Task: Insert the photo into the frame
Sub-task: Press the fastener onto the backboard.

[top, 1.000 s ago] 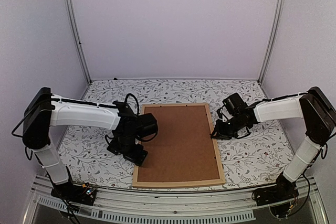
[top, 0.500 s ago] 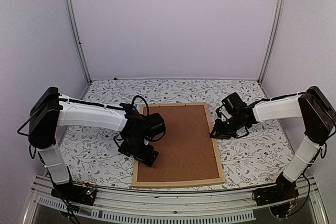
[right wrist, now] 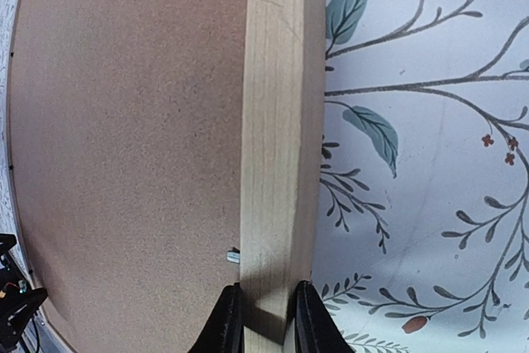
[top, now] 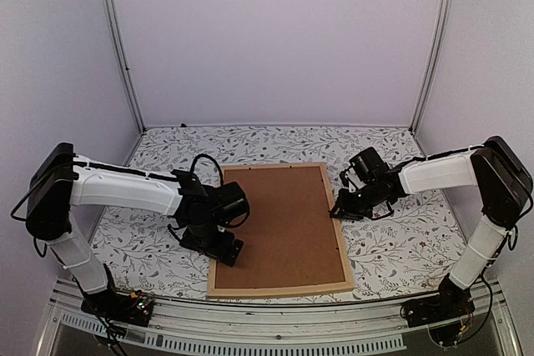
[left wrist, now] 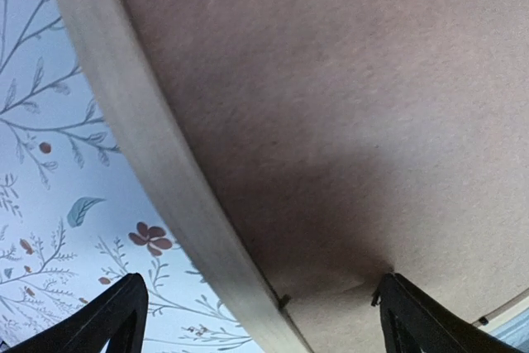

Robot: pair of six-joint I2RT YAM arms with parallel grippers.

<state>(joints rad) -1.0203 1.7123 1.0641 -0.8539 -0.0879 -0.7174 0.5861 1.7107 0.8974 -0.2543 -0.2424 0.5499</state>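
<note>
On the left, the left gripper hangs with its jaws spread as wide as they go and nothing between them. It sits at about 8 o'clock of the frame, low over the left wooden bar, which its wrist view shows running between the two fingers without touching either.

The frame lies flat on the patterned worktop, back upward. The brown backing board fills its opening. The photo is not visible in any view, so whether it lies under the board cannot be told.

At about 3 o'clock of the frame, the right gripper is closed narrowly across the right bar, one finger on each face. A small metal tab sits just inside that bar, at the board's edge.

This looks like work on the back of the frame, with the right arm steadying it. The next move probably falls to the left gripper: come down at the board's left edge and either turn a tab or press the board home, with little force so the frame does not slide.
</note>
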